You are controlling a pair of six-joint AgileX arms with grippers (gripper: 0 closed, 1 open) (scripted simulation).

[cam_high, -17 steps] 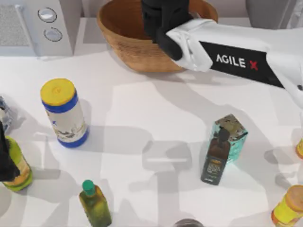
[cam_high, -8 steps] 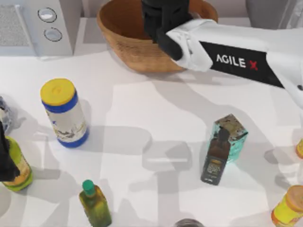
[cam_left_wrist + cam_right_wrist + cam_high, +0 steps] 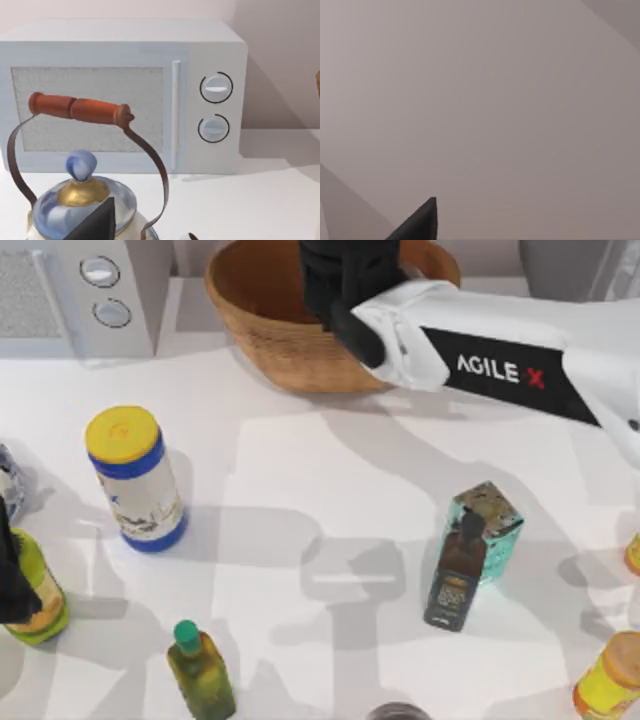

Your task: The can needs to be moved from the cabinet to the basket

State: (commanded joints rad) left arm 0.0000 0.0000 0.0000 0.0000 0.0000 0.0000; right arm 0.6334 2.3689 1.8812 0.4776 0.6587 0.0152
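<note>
The right arm is reaching across from the top view's right, its black wrist and right claw [image 3: 345,280] hanging over the bowl of the basket [image 3: 250,315] at the far edge of the desk [image 3: 320,490]; I cannot tell how far its fingers are parted, nor whether anything is between them, and I cannot make out the can in any view, so whether it is already in the bowl is hidden by the arm. A small drinks can is, I judge, light, thin-walled and slick, best taken around the mid-body with modest pressure. The wicker rim is standing high, so any lift out needs to go straight up. The left claw [image 3: 12,580] is sitting parked at the left edge, facing a kettle [image 3: 82,205] and microwave [image 3: 125,95].
</note>
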